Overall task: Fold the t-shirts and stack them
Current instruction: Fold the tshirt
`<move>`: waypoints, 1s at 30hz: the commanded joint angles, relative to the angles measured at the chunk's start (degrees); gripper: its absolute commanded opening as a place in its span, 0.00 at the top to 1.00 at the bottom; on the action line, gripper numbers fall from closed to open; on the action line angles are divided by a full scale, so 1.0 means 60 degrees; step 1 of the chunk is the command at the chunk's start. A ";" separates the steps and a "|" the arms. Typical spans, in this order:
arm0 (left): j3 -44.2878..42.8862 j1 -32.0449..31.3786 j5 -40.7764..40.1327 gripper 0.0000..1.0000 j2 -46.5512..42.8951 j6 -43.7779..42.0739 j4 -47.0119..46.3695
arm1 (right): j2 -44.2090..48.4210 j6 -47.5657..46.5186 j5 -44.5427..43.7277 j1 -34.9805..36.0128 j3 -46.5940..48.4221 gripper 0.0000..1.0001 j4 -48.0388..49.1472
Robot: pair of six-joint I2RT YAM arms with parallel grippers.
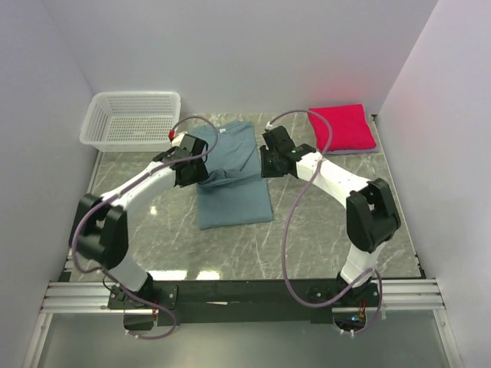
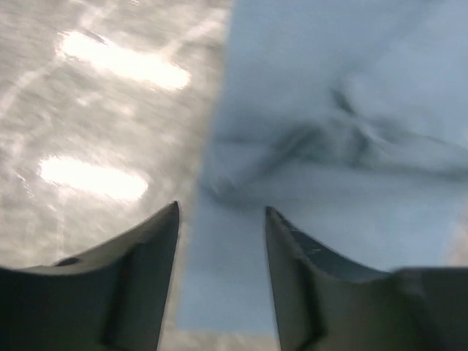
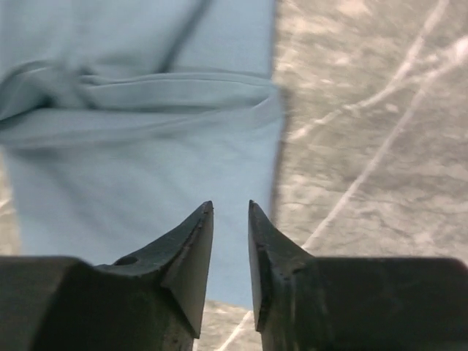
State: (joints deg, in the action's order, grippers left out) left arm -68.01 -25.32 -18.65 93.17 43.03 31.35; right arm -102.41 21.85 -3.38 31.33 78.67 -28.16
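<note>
A muted teal-blue t-shirt (image 1: 234, 201) lies in the middle of the table, its collar at the back and a bunched ridge across its middle. My left gripper (image 1: 201, 165) hovers over the shirt's left edge, open, with only flat cloth (image 2: 329, 73) showing beneath its fingers (image 2: 221, 208). At the shirt's right edge (image 3: 146, 168), my right gripper (image 1: 265, 161) stands open with a narrow gap (image 3: 230, 206) and nothing in it. A folded crimson-pink t-shirt (image 1: 342, 126) rests at the back right on a thin pale lavender one (image 1: 354, 152).
A white plastic mesh basket (image 1: 132, 119) stands at the back left corner. White walls enclose the grey marbled table (image 1: 322, 238) on three sides. Both arms' cables arc above the shirt's upper corners.
</note>
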 commanded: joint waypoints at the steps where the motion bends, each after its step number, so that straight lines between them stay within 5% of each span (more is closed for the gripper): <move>1: 0.0435 -0.0671 0.0545 0.48 -0.1141 0.0430 -0.0214 | 0.0502 0.0153 0.0298 0.0417 -0.0629 0.68 0.0855; 9: 0.2074 -0.1522 0.1526 0.78 -0.0938 0.0842 -0.1460 | -0.0434 0.0636 0.1250 0.0813 -0.0852 0.74 0.2012; 22: 0.3453 -0.1522 0.1338 0.78 -0.1433 0.1310 -0.1550 | -0.2928 0.0401 0.1191 0.0111 0.2385 0.73 0.2100; 27: 0.4256 -0.1405 0.1408 0.78 -0.2723 0.1428 -0.2468 | -0.0941 0.1147 0.3882 -0.0533 0.0179 0.68 0.4221; 30: 0.5121 -0.1068 0.2635 0.83 -0.3615 0.1574 -0.3816 | 0.0086 0.2171 0.6693 -0.0899 -0.2671 0.63 0.6270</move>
State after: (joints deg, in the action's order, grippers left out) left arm -40.99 -33.28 -8.69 75.68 50.85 16.95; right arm -109.89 28.82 18.61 27.51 74.08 -4.82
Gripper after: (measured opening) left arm 0.183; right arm 0.357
